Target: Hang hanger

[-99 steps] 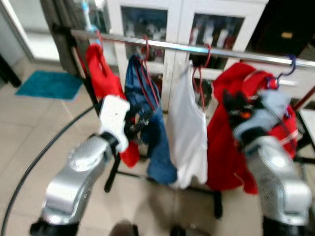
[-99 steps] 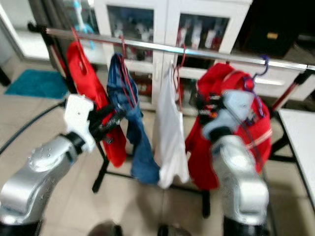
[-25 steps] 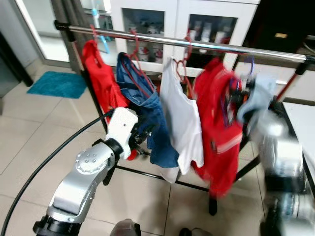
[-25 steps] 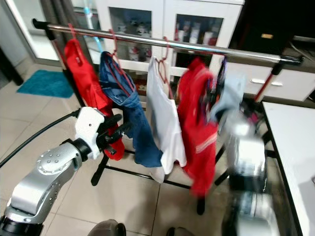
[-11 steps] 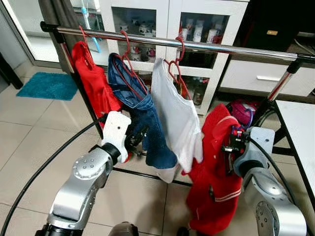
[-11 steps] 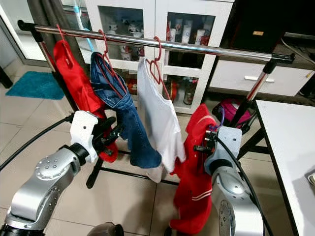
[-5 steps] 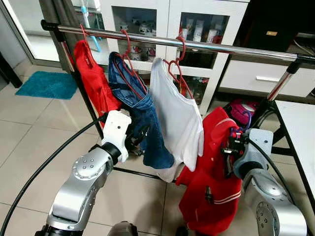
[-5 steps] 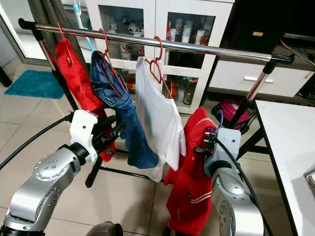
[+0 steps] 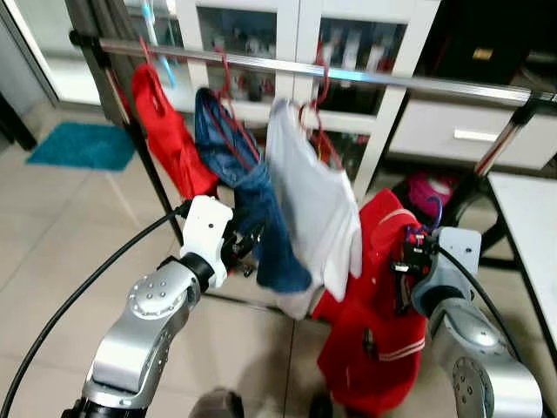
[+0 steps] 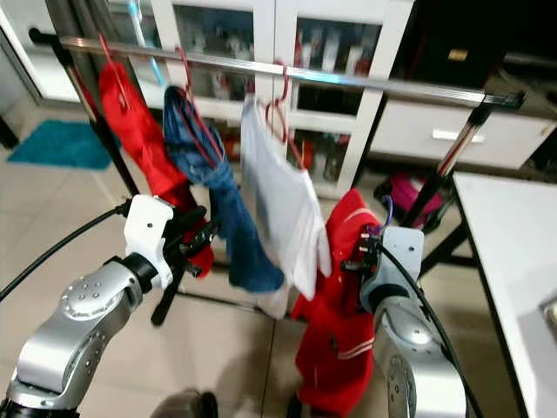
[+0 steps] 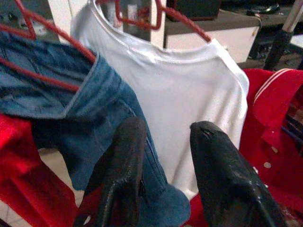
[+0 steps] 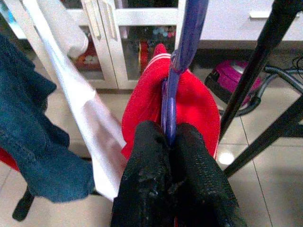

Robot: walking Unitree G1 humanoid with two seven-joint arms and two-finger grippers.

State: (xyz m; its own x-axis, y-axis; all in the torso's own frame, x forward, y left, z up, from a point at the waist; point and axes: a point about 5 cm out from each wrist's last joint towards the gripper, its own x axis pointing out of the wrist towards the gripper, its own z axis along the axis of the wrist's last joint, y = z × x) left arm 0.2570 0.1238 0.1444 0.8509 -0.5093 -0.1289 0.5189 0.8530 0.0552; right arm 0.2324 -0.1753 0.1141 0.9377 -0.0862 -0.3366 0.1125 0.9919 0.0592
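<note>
The hanger (image 12: 177, 61) is purple and carries a red top (image 9: 370, 296) with white stripes. On the silver rail (image 9: 365, 78) hang a red shirt (image 9: 165, 135), blue denim (image 9: 252, 205) and a white shirt (image 9: 318, 205). The mat (image 9: 83, 144) is teal.

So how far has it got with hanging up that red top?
Three garments already hang on the rail, the white shirt among them. In hand: the right pincer is clamped on the purple hanger carrying the red top, held well below the rail. Left: lifting it and hooking it on.

Bright, even indoor light; both eye views slightly motion-blurred, wrist views sharper.
</note>
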